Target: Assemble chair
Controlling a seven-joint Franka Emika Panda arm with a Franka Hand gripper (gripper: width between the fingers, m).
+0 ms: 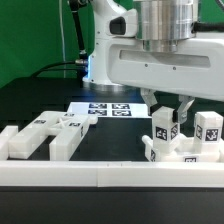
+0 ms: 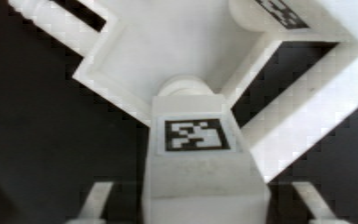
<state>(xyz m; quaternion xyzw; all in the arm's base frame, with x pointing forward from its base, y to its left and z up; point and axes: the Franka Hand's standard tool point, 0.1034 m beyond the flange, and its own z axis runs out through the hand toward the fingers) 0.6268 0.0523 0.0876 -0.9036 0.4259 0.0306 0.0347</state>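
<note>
The chair is in loose white tagged parts. In the exterior view a white post stands upright on a white part at the right. My gripper comes down from above with one finger on each side of the post and is shut on it. In the wrist view the post shows its square tag between my fingers, and my gripper straddles it. Below it lies an angular white part. A second tagged post stands just to the exterior view's right.
Several white tagged slabs lie at the exterior view's left. The marker board lies flat behind them. A white border rail runs along the front edge. The robot's base rises at the back.
</note>
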